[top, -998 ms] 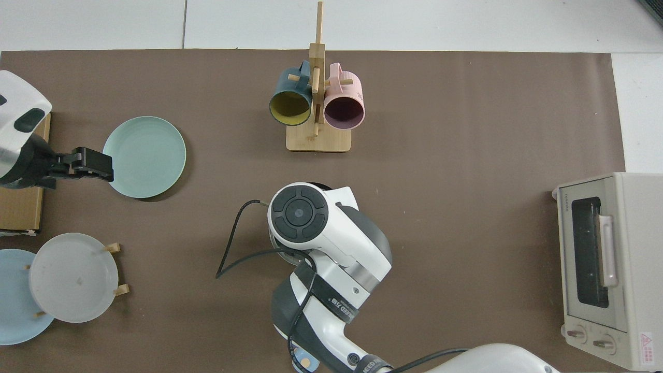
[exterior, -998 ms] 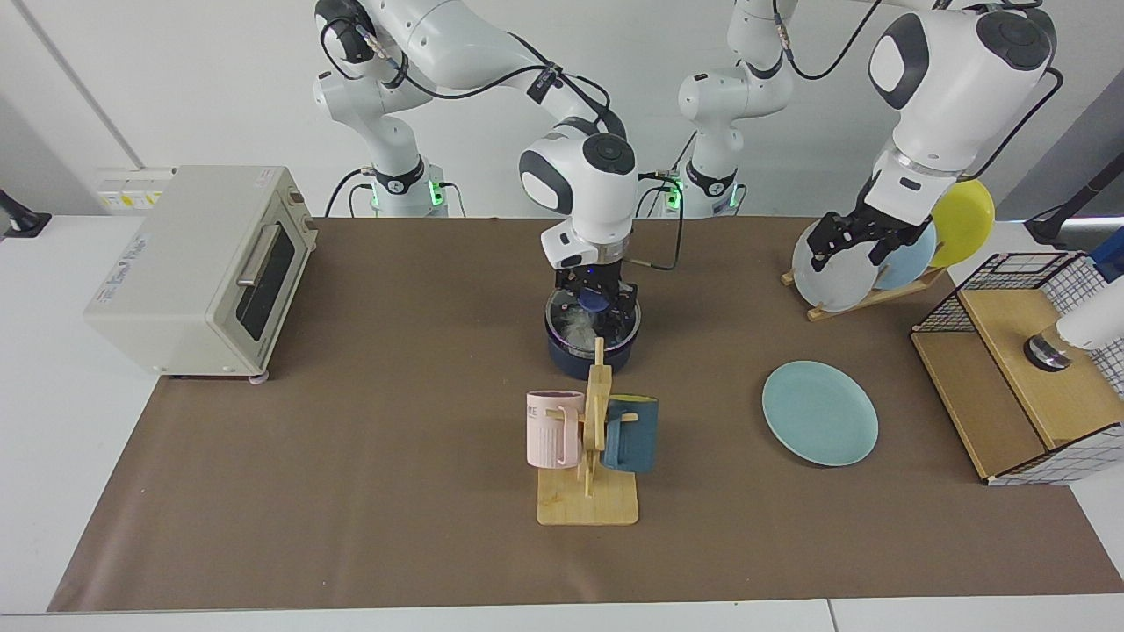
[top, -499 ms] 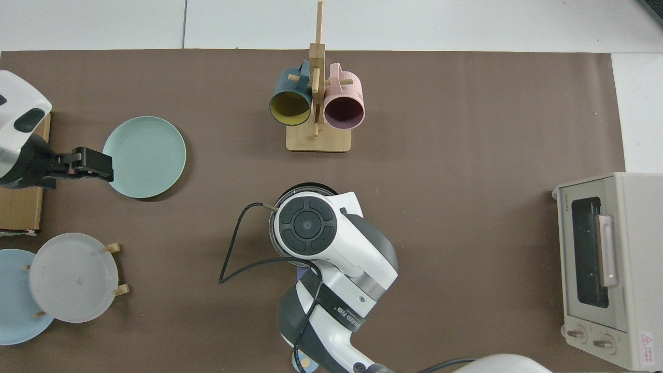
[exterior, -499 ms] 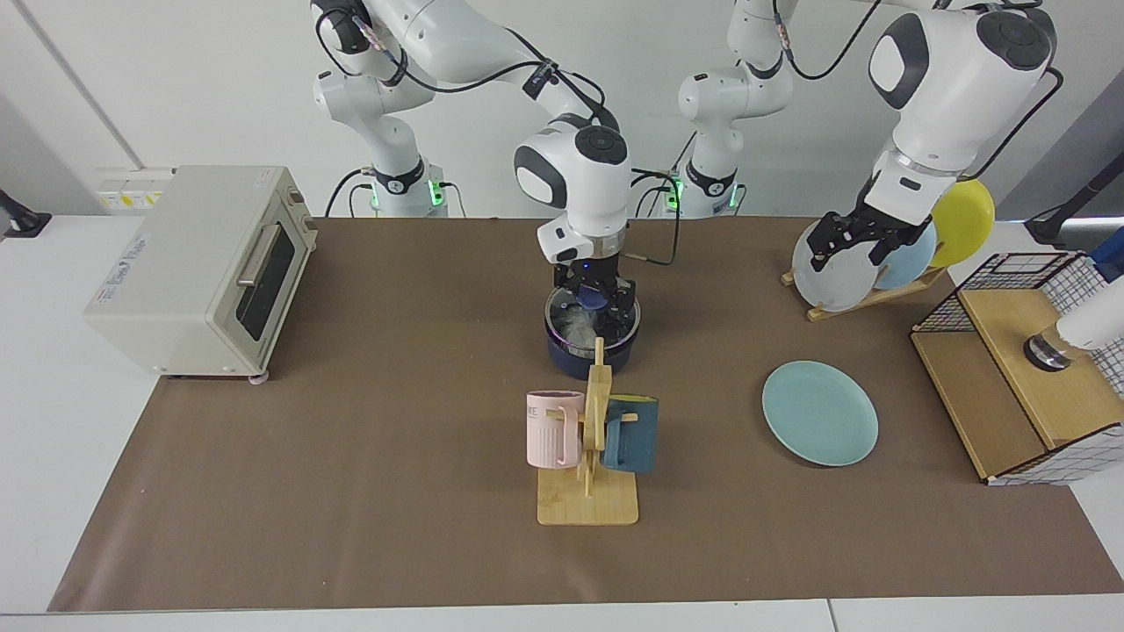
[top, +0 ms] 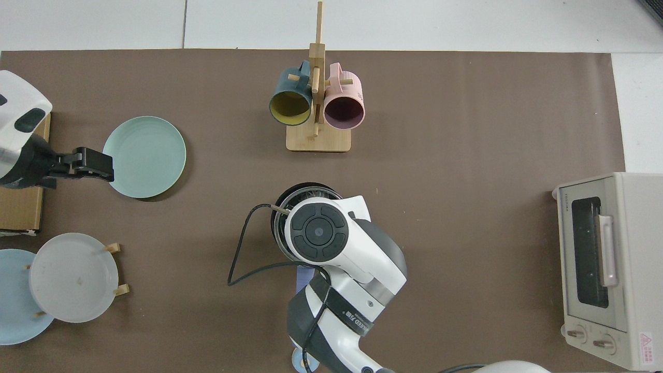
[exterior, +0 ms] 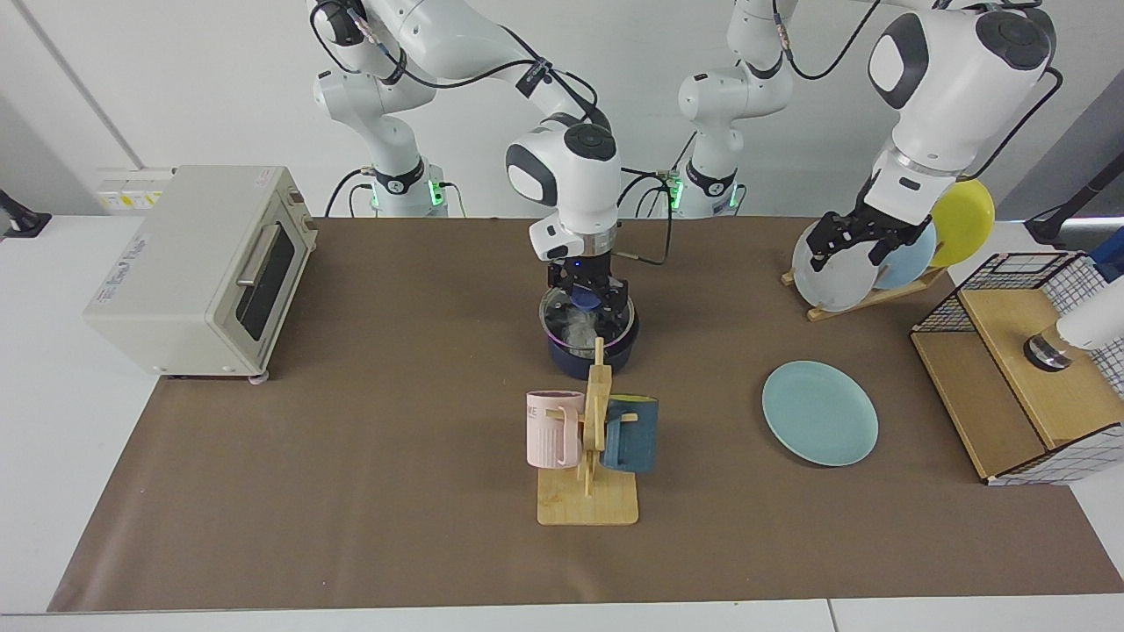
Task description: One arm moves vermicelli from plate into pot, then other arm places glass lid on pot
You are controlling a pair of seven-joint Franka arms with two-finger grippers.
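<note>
The dark navy pot [exterior: 590,355] stands mid-table behind the mug rack; its rim [top: 300,189] peeks out from under the arm in the top view. The glass lid [exterior: 608,320] lies on it, pushed slightly toward the view's left. The white vermicelli [exterior: 578,332] shows through the glass. My right gripper [exterior: 587,294] hangs straight above, fingers either side of the blue knob [exterior: 584,300]. The teal plate [exterior: 819,412] lies bare. My left gripper [exterior: 850,253] waits open, raised in front of the plate rack; the top view puts it by the plate [top: 145,156].
A wooden mug rack [exterior: 590,439] with a pink and a dark blue mug stands just in front of the pot. A toaster oven [exterior: 198,272] sits at the facing view's left. A plate rack [exterior: 865,281] and a wire basket [exterior: 1027,369] are at its right.
The right arm's wrist has drawn back slightly toward its base. The lid's knob has shifted a little with it. The left arm has not moved.
</note>
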